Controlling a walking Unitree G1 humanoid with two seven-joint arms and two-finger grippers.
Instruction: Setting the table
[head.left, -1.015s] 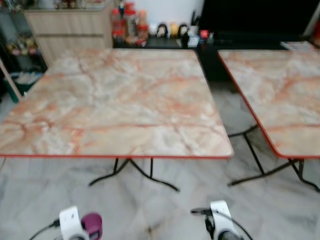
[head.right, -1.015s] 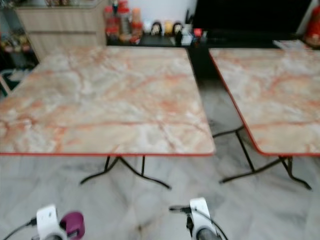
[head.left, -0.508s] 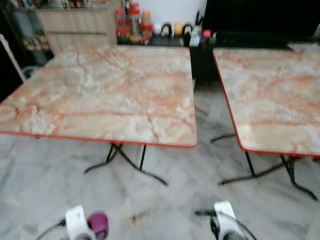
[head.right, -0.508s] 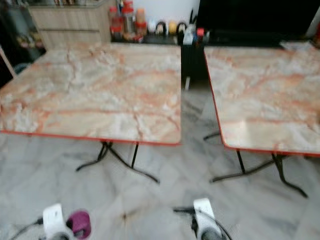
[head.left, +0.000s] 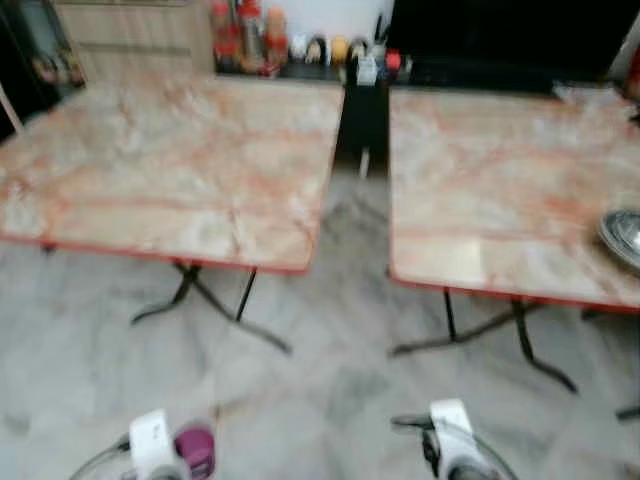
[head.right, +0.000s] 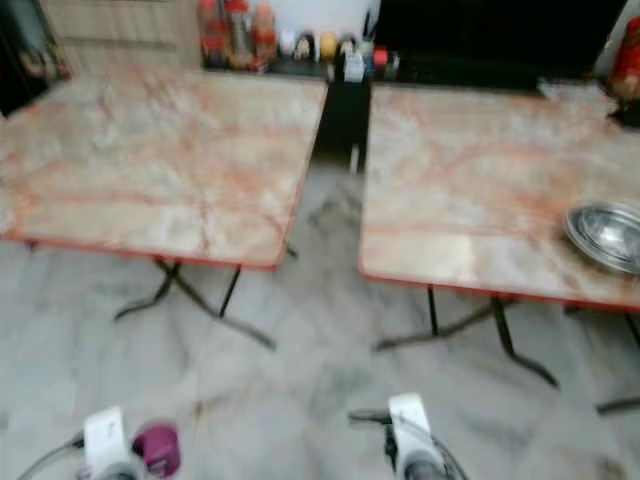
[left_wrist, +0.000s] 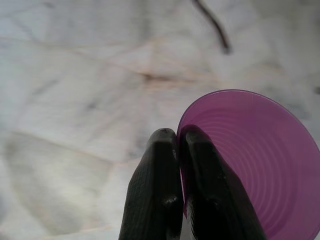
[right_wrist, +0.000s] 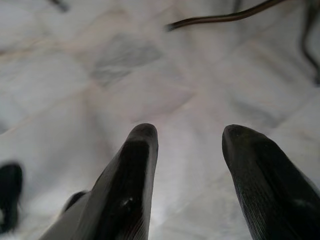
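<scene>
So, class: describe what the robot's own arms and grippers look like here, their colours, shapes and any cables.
Each wrist ends in a white, boxy housing with a thin black cable looping off it. The left gripper and right gripper each have two long, glossy black fingers that taper to rounded tips. The right arm looks grey below its housing.

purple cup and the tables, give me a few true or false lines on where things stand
1. The left claw is shut on the cup. True.
2. The right claw holds a spoon. False: it is open, with nothing between its fingers.
3. A metal bowl sits on the right table. True.
4. The cup stands on the left table. False: it is in the left claw, well above the floor.
5. The two tables touch. False: a gap of floor runs between them.
</scene>
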